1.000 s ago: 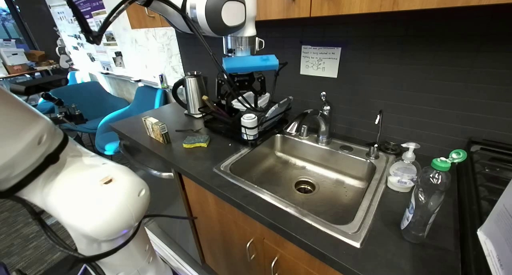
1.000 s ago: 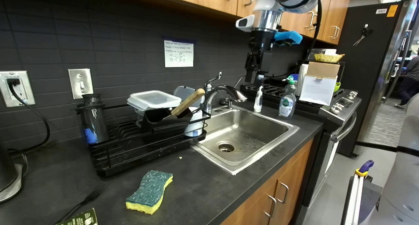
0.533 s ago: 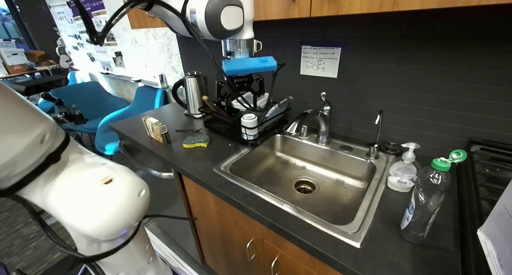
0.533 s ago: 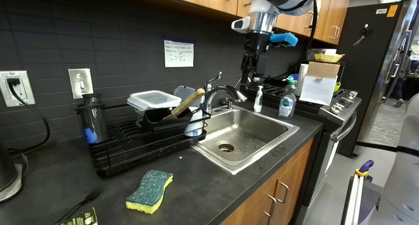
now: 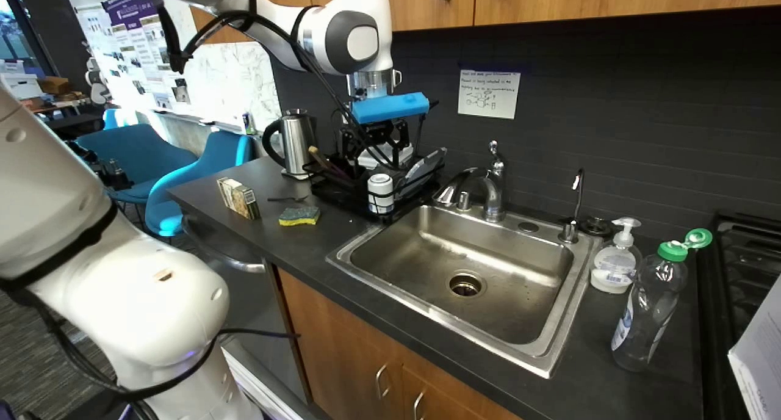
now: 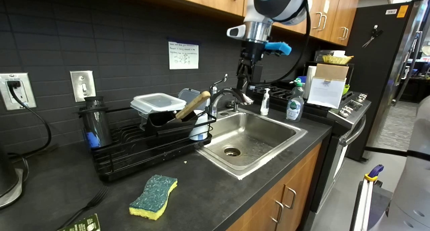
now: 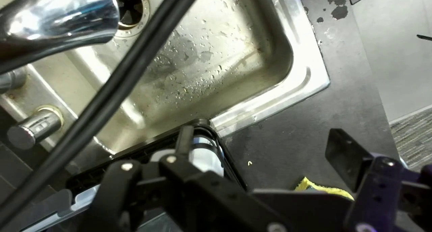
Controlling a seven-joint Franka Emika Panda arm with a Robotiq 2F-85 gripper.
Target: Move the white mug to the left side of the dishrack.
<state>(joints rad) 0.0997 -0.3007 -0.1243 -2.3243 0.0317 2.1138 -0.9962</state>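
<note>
Dark tabletop [image 6: 208, 190]: the white mug [image 6: 200, 129] sat in the dishrack [image 6: 151, 157], at the end beside the sink [image 6: 252, 140].
You had the tool [image 7: 265, 146] hanging higher up, spread wide.

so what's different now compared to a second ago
The gripper has come lower in both exterior views; in an exterior view it also shifted toward the picture's left, now appearing by the faucet. Nothing was grasped or released; the jaws stand open. The white mug, dishrack and sponge stayed as they were.
</note>
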